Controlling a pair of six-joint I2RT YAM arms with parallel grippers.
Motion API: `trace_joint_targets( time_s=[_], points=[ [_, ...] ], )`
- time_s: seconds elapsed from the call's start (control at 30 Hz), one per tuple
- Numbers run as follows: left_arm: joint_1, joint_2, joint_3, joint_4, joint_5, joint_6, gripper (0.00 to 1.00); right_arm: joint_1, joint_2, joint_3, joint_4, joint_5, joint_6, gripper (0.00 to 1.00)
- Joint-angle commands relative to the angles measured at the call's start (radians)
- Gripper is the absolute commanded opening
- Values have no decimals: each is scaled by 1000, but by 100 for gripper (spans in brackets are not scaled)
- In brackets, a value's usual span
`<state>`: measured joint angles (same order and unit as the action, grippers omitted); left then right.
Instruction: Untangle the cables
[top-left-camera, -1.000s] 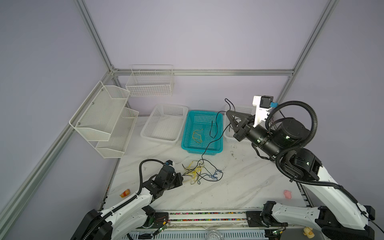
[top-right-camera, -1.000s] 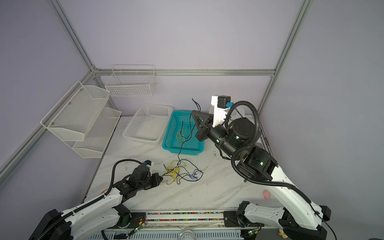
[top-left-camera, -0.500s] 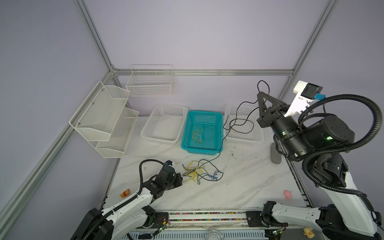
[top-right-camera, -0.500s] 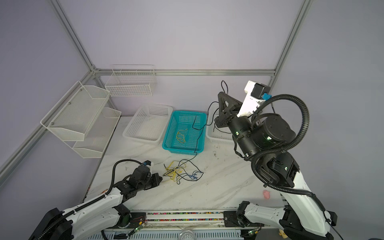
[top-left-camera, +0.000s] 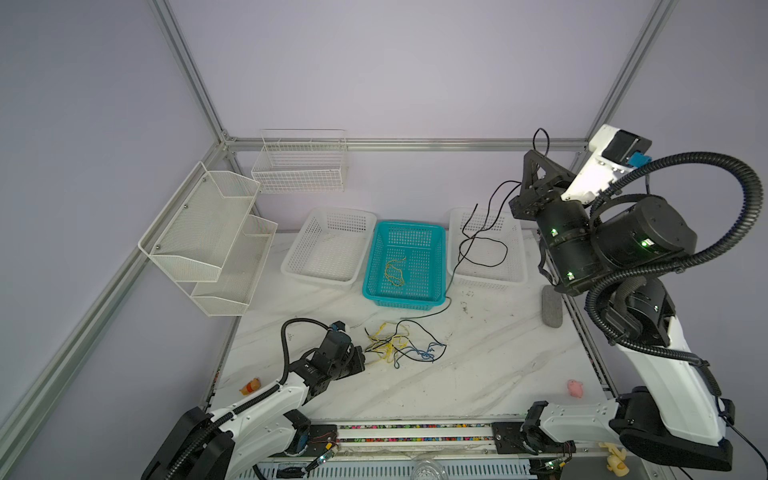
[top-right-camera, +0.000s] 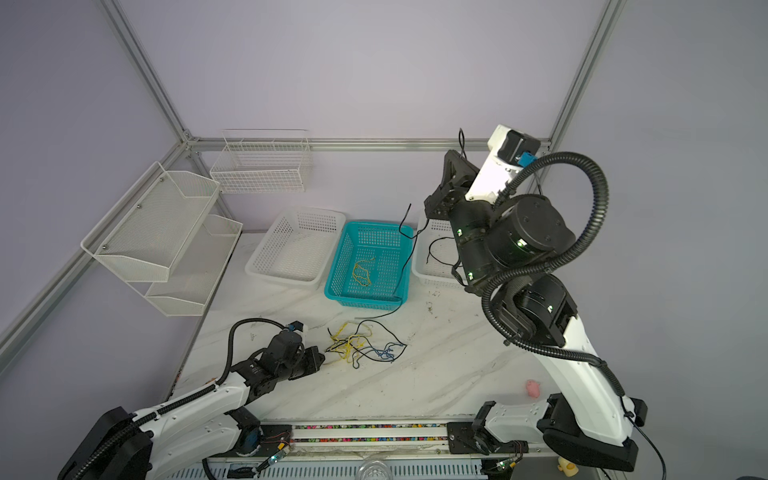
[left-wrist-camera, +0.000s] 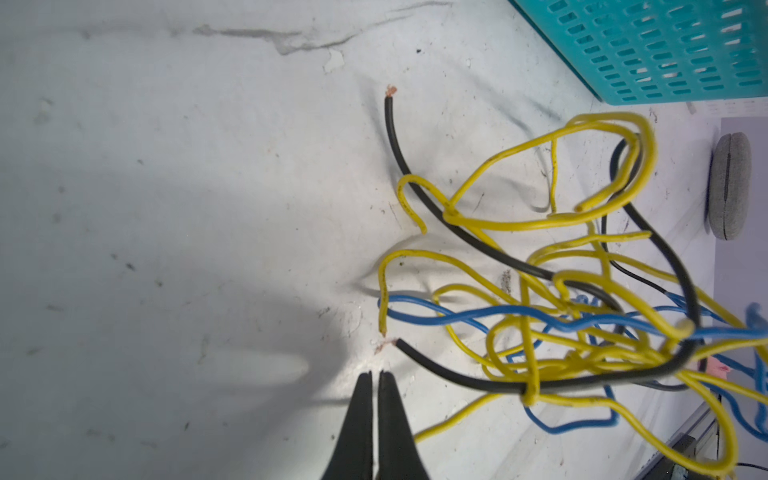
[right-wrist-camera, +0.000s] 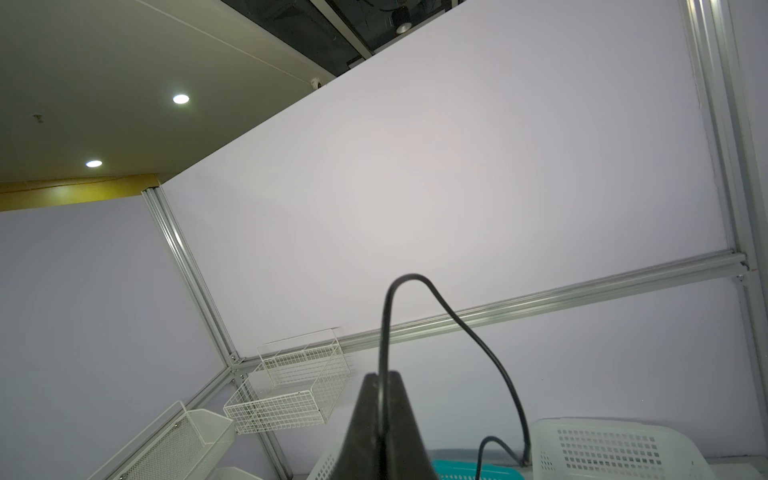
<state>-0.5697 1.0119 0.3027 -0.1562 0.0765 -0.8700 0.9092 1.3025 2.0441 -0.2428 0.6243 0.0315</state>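
1. From where I stand, the teal basket (top-left-camera: 405, 226) is the handy marker: 1 yellow cable (top-left-camera: 394, 272) already lies loose inside it.
2. The right gripper (right-wrist-camera: 380, 380) is up high, beyond the teal basket's far corner on the right arm's side. Its jaws are pinched tight on a black cable (right-wrist-camera: 383, 332) that loops up out of the tips.
3. That cable drapes down over the white basket (top-left-camera: 490, 280) just beside the teal basket. It rounds the teal basket's near corner and runs along the table (top-left-camera: 478, 374) towards the tangle (top-left-camera: 395, 345). Whether it has come clear of the knot I cannot tell.
4. The tangle sits on the table just in front of the teal basket, with yellow, black and blue strands woven through each other.
5. The left gripper (left-wrist-camera: 376, 376) lies low, farther out from the teal basket than the tangle, toward the left arm's side. Its jaws are together where a yellow cable runs in at the fingers, tips just beside a black strand's stripped end.
6. These cords look light and limp, though the yellow ones hold their kinks, so I'd guess they spring a bit and snag at every crossing. The smooth sheath may slip through a loose pinch.
7. Best hold, to my eye, is on the sheath just behind a free end, not mid-knot, pulling gently while the other jaws pin the bundle.
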Motion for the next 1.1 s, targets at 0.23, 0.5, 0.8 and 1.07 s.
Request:
trace_joint_targets(
  time_s=[0.23,0.5,0.8,1.07],
  points=[
    [5,57,-48,79,-6,28,0,2,124,296,-24,-42,-58,0],
    [4,25,-29,60,3,31,0,1,172,274,0,38,-157,0],
    [4,-25,-17,37,3,27,0,-59,238,252,10,5,-170,0],
    [4,-39,-12,24,11,27,0,-285,309,264,-5,-172,-21,0]
  ],
)
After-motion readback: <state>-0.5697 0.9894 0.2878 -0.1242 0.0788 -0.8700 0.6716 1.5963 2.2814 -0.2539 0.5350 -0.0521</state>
